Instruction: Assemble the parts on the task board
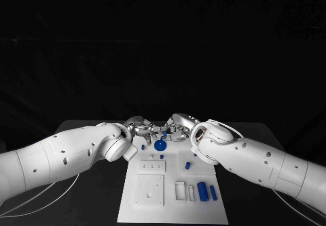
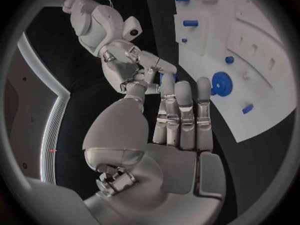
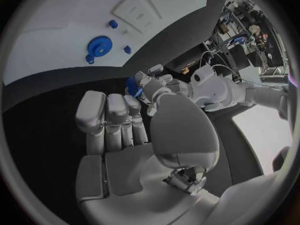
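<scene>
Over the far end of the white task board (image 1: pixel 170 209) my two hands meet fingertip to fingertip. Between them is a small blue part (image 1: pixel 164 134), and only the right hand (image 1: pixel 178 128) pinches it. In the left wrist view the part (image 2: pixel 164 78) sits just past my left hand (image 2: pixel 181 125), against the right hand's fingers (image 2: pixel 150 64). The right wrist view has the same part (image 3: pixel 132 88) between my right hand (image 3: pixel 119 135) and the left hand's fingers (image 3: pixel 142 78). A blue gear (image 1: pixel 160 145) lies on the board just below the hands.
Small blue pegs (image 1: pixel 187 165) and two blue cylinders (image 1: pixel 202 190) lie on the board's right half. White raised blocks (image 1: pixel 153 165) and a square plate (image 1: pixel 149 190) occupy its left half. Both forearms flank the board's far end. A cable (image 1: pixel 34 197) trails at the near left.
</scene>
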Robot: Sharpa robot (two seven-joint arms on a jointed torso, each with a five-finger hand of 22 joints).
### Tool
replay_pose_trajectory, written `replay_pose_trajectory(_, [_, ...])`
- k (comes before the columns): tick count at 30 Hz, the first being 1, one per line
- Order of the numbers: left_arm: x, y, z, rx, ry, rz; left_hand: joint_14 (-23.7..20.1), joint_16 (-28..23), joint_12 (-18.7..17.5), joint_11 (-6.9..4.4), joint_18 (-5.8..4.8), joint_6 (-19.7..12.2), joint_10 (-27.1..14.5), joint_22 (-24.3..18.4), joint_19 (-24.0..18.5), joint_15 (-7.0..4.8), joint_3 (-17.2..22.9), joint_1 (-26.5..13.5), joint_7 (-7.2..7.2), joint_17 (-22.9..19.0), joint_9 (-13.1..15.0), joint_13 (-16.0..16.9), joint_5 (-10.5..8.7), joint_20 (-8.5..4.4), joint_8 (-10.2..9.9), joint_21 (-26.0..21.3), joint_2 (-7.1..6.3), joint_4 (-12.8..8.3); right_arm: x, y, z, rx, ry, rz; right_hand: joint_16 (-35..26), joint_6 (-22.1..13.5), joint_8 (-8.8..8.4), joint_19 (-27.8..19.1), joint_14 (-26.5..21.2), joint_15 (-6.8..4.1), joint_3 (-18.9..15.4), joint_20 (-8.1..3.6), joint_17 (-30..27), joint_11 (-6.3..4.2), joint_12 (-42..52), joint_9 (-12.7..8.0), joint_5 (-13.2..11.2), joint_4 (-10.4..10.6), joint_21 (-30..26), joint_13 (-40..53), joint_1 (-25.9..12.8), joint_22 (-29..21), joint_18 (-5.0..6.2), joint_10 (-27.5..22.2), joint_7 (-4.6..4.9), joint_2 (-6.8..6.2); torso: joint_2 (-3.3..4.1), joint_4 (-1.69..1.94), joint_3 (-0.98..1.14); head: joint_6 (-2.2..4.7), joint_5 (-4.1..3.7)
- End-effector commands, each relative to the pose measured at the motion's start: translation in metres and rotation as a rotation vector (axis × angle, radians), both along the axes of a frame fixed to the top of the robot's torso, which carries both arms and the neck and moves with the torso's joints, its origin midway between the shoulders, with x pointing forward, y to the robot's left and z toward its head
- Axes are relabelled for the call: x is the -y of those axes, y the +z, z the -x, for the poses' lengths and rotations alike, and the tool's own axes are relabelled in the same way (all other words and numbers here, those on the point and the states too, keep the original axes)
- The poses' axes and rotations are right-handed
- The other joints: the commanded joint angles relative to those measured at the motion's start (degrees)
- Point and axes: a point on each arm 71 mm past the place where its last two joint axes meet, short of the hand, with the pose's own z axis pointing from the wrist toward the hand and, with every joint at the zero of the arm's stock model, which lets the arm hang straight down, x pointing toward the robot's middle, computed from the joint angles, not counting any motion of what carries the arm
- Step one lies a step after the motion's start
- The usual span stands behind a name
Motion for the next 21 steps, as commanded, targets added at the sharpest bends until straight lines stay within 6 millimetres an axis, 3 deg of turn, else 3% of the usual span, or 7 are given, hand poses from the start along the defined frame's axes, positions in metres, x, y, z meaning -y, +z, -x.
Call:
replay_pose_trajectory(1, [0.0034, -0.0020, 0.0013, -0.019, 0.006, -0.046, -0.4, 0.1, -0.4, -0.03, 0.40, -0.3, -0.3, 0.0, -0.1, -0.17, 0.0, 0.3, 0.03, -0.2, -0.1, -0.1, -0.28, 0.27, -0.2, -0.3, -0.48, 0.4, -0.0026, -0.0006, 0.0007, -0.005, -0.011, 0.031, -0.3, 0.3, 0.20, 2.4, 0.0, -0.34, 0.0, -0.27, 0.1, -0.37, -0.3, 0.1, 0.4, 0.5, -0.2, -0.1, 0.2, 7.7, -0.42, 0.0, 0.08, -0.29, -0.01, 0.01, 0.01, -0.05, 0.08])
replay_pose_trajectory(18, [0.0071, -0.0059, 0.0025, -0.076, 0.012, -0.060, -0.6, 0.1, -0.7, 0.10, 0.40, -0.5, -0.3, 0.1, 0.1, -0.07, -0.1, 0.4, 0.19, -0.9, -1.1, -0.4, -0.68, 0.37, -0.2, -1.0, -0.84, 1.1, -0.0087, -0.0018, 0.0028, -0.021, -0.023, 0.064, -0.4, 0.4, 0.20, 2.5, 0.0, -0.38, -0.3, -0.31, 0.1, -0.41, -0.4, 0.2, 1.6, 0.7, -0.2, -0.1, -0.1, 7.8, -0.45, 0.1, 0.02, -0.44, 0.05, -0.01, 0.00, -0.07, 0.13])
replay_pose_trajectory(21, [0.0063, -0.0071, 0.0026, -0.095, 0.019, -0.062, -0.6, 0.2, -0.7, 0.14, 0.43, -0.4, -0.3, 0.3, 0.2, -0.03, 0.3, 0.4, 0.24, -1.1, -1.5, -0.5, -1.00, 0.42, -0.2, -1.2, -1.50, 2.0, -0.0099, -0.0015, 0.0035, -0.018, -0.022, 0.069, -0.5, 0.4, 0.21, 2.5, 0.0, -0.39, -0.5, -0.31, 0.1, -0.41, -0.4, 0.2, 1.9, 0.6, -0.3, -0.2, -0.1, 7.8, -0.45, 0.1, 0.02, -0.58, 0.03, -0.04, 0.01, -0.08, 0.15])
